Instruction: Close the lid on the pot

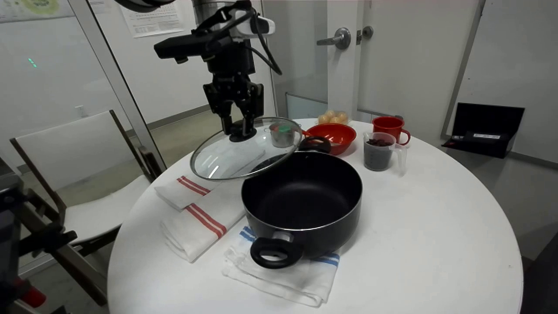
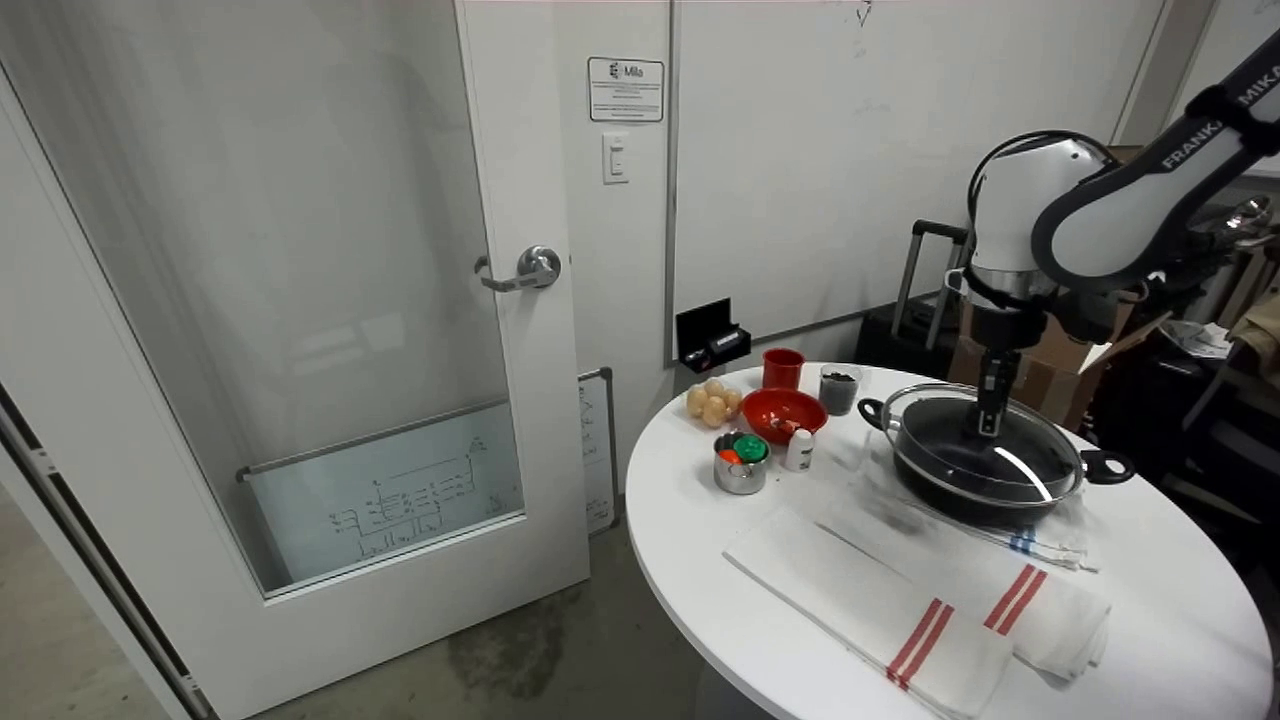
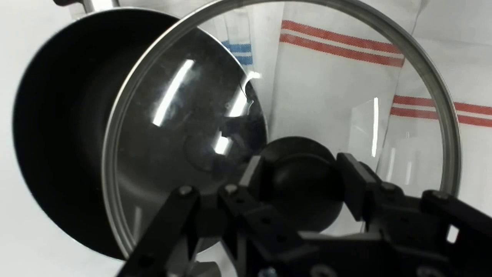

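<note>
Both exterior views are dimly lit. White glare streaks are thrown across the lid (image 3: 276, 115) in all three views. Wrist view is exposed brighter; inside of pot (image 3: 69, 127) is crushed to near-black, gripper (image 3: 301, 179) is blurred. Soft shadow is cast on table (image 1: 436, 226) beside pot in an exterior view.

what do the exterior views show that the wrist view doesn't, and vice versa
In both exterior views only: the red bowl, mug, clear cup, metal cup and door.
In the wrist view only: red stripes and blue stripes seen through the lid.
Shared: the pot, the gripper closed on the lid's knob, the towels and the table.
</note>
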Robot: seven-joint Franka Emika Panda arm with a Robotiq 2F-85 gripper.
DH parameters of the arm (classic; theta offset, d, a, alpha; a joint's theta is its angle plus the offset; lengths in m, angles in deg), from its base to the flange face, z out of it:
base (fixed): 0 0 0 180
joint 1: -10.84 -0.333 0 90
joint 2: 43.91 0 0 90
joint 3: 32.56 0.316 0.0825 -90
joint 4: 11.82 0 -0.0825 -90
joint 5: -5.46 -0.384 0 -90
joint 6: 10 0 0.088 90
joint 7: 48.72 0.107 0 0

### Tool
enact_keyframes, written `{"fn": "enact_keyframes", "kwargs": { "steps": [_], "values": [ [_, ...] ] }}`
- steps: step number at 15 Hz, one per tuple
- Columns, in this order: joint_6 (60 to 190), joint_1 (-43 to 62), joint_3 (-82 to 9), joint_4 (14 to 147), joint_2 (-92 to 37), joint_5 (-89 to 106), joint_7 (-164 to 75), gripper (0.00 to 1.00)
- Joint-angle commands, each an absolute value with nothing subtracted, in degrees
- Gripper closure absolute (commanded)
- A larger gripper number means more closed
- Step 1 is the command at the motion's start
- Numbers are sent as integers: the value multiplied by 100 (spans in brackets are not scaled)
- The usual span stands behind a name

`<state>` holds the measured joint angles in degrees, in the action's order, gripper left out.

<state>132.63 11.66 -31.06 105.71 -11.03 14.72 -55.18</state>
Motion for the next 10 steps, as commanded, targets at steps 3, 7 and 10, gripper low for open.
{"fn": "enact_keyframes", "kwargs": {
  "steps": [3,7,10],
  "values": [
    [12953,1656,-3130,10366,-1167,1021,-5935,75],
    [12694,1935,-3152,10035,-1008,828,-6172,75],
    [12534,2096,-3158,9771,-857,706,-6312,75]
  ]
}}
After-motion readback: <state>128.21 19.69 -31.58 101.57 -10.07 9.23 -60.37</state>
